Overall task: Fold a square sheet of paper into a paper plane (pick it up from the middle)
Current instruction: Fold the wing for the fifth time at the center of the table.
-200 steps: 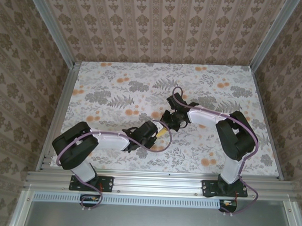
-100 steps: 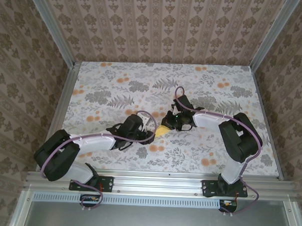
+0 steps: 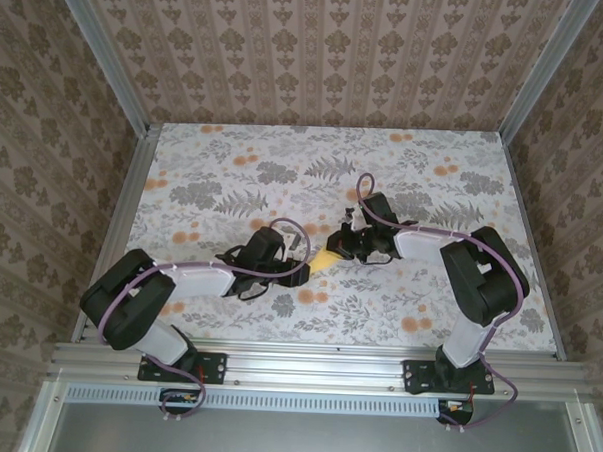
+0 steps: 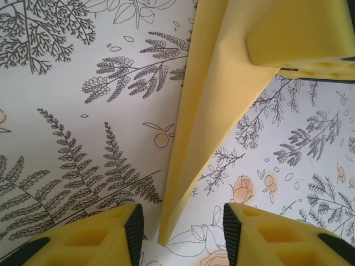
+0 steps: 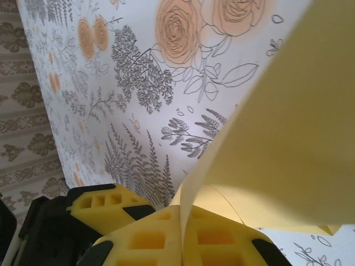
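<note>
Two grippers engaged: my right gripper (image 5: 183,238) is clamped on the paper plane (image 4: 213,94), my left gripper (image 4: 183,221) parted astride the plane's tip; I should close squarely on the crease, no tugging.

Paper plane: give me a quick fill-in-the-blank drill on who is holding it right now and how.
1. The right gripper is ____ on the paper, pinching one edge between its pads.
2. The left gripper has its jaws ____, one on each side of the paper's narrow tip.
3. The table under the paper is printed with grey ferns and ____ flowers.

Missing words: shut; open; orange.
</note>
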Available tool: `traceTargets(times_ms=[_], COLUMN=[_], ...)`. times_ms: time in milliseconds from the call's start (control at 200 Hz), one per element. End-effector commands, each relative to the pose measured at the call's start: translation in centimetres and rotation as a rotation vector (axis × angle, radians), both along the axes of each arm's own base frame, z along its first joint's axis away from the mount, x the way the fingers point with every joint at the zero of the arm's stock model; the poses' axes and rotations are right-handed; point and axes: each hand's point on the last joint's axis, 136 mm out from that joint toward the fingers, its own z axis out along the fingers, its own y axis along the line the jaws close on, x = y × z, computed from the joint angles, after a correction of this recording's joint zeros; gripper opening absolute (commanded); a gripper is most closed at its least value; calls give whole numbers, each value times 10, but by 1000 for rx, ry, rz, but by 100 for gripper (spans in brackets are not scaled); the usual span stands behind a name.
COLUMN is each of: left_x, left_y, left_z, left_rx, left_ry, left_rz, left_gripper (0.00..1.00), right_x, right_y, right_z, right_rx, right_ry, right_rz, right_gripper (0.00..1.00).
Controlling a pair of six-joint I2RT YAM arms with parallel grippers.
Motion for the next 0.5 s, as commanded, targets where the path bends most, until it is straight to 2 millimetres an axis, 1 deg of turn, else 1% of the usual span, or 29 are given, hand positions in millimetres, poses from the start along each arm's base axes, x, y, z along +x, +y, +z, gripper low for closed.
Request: traceTargets(times_ms=[0, 85, 235, 455, 495], left_x=[4, 4, 4, 6, 7], left_y=[-2, 0, 4, 6, 7], left_z=[0, -4, -10, -18, -18], left_rx=[4, 31, 65, 105, 112], left_ry=[-7, -13, -24, -36, -39], left_rz=[-8, -21, -35, -42, -42], left_gripper=[40, 36, 34, 21, 20], right_x=[-1, -1, 1, 1, 1], right_y=[1, 0, 0, -2, -2], right_z=[-1, -4, -7, -12, -12], right_rx=[29, 34, 44, 47, 47], right_ry=[-12, -3, 9, 26, 25], right_rz=[27, 27, 18, 14, 13], right_gripper=[6, 6, 6, 6, 6])
